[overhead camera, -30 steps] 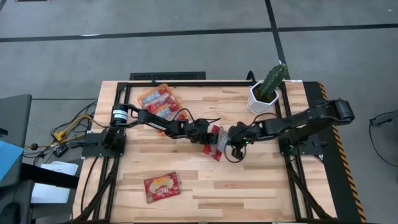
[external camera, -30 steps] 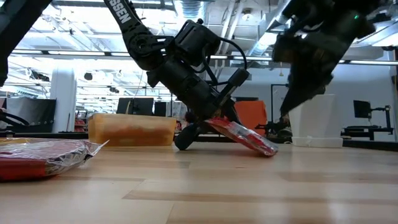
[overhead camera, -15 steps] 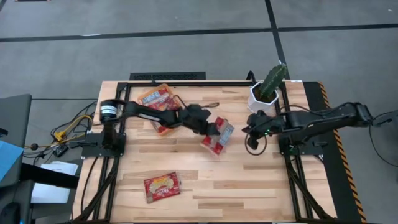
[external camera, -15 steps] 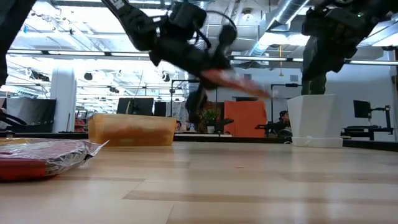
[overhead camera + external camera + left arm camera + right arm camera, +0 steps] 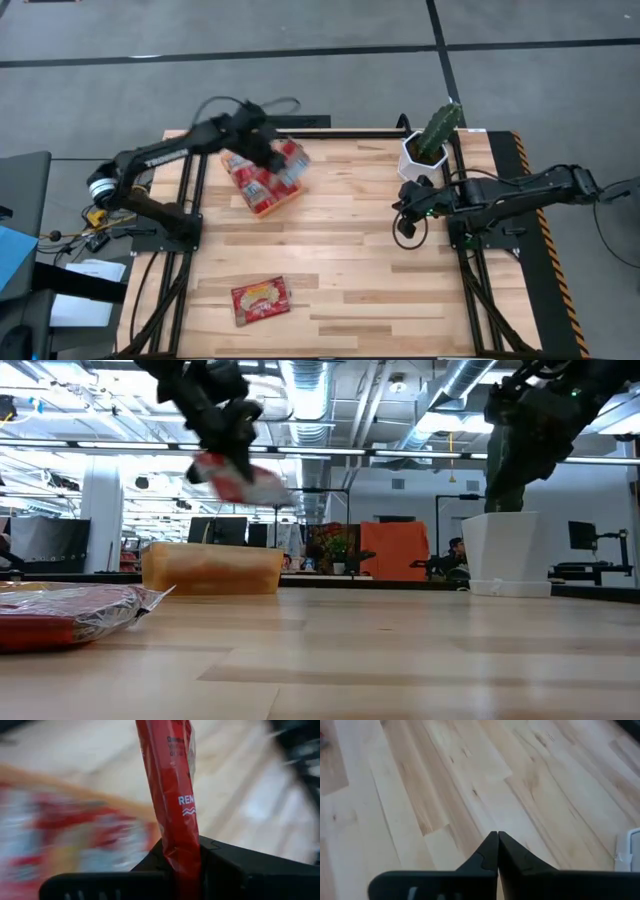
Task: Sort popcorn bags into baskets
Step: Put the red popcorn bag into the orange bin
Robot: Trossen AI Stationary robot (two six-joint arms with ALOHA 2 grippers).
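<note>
My left gripper [image 5: 268,158] hangs high over the far left of the table, shut on a red popcorn bag [image 5: 291,160]. Below it stands the orange basket [image 5: 264,212], its base on the wood, with several red bags inside. In the low view the held bag [image 5: 240,480] floats above the basket. Another red bag [image 5: 260,298] lies flat near the table's near edge. My right gripper [image 5: 405,225] is shut with nothing in it, above bare wood right of centre. My left gripper pinches the popcorn bag between its two fingers, one on each flat face, at the bag's end [image 5: 181,862]. The bag shows edge-on and runs on past the fingertips. It is lifted clear, over the basket.
A white pot with a green cactus [image 5: 428,145] stands at the far right, close to my right arm. Black frame rails run along the table's left, right and far sides. The middle of the table is bare wood.
My left gripper has swung up and toward the far left, carrying the bag from the table's middle, where one end rested on the wood, to a place above the basket. My right gripper has drawn back from the bag toward the right edge and risen a little.
</note>
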